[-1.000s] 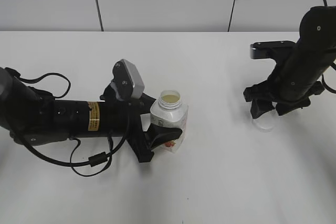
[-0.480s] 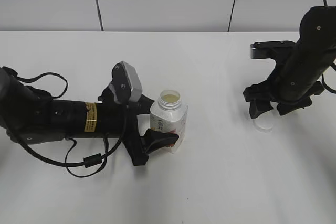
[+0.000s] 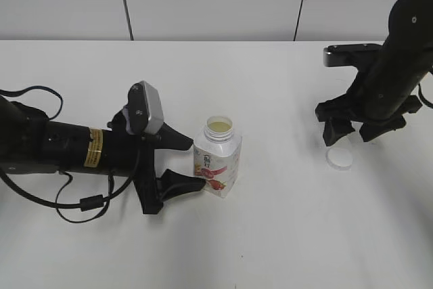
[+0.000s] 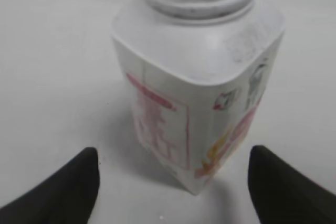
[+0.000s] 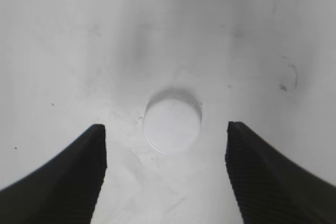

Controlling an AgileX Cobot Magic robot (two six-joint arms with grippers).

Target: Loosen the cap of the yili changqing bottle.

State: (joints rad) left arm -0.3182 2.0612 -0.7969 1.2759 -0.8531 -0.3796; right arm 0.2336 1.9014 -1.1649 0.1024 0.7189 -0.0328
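The yili changqing bottle [image 3: 218,160] stands upright on the white table with its neck open and no cap on it. It also shows in the left wrist view [image 4: 199,87]. My left gripper [image 3: 186,162] is open, its fingers apart just left of the bottle and off it; in the left wrist view [image 4: 173,187] the fingers sit wide of it. The white cap [image 3: 339,158] lies flat on the table at the right, also seen in the right wrist view [image 5: 172,125]. My right gripper [image 3: 355,130] is open and empty above the cap [image 5: 165,171].
The white table [image 3: 270,235] runs to a grey panelled wall [image 3: 216,1] at the back. The left arm and its cables [image 3: 67,150] lie along the table's left side.
My left gripper has let go of the bottle and drawn back to the left. My right gripper has risen off the cap, leaving it on the table.
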